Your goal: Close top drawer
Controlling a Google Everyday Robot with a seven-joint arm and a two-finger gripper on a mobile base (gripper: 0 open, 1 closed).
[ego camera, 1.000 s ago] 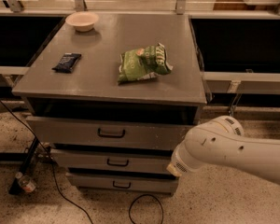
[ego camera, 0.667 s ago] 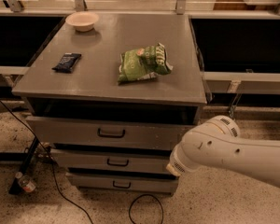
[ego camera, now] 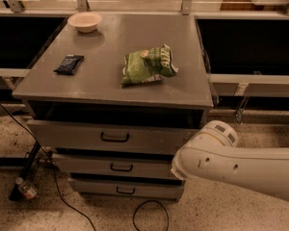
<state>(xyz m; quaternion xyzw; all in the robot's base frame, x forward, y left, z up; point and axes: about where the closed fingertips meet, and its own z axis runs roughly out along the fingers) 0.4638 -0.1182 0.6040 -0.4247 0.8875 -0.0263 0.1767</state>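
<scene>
Grey scuffed wood, the top drawer (ego camera: 72, 133) stands slightly pulled out under the tabletop (ego camera: 111, 47), with a dark gap above its front. The claw is out of sight, so I cannot tell whether it is released or clenched. Only the white arm (ego camera: 231, 165) shows, with the drawer up and left of its end. Pushing near this right corner, far from the black handle (ego camera: 114, 137), could skew and jam the drawer, or strike the shallower drawer (ego camera: 86, 165) below instead.

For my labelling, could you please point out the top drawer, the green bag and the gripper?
top drawer (ego camera: 114, 137): camera view, on the black handle at its front panel's centre.
green bag (ego camera: 147, 66): camera view, on the bag's middle.
gripper: out of the camera view; only the white arm (ego camera: 241, 165) shows, lower right.
</scene>
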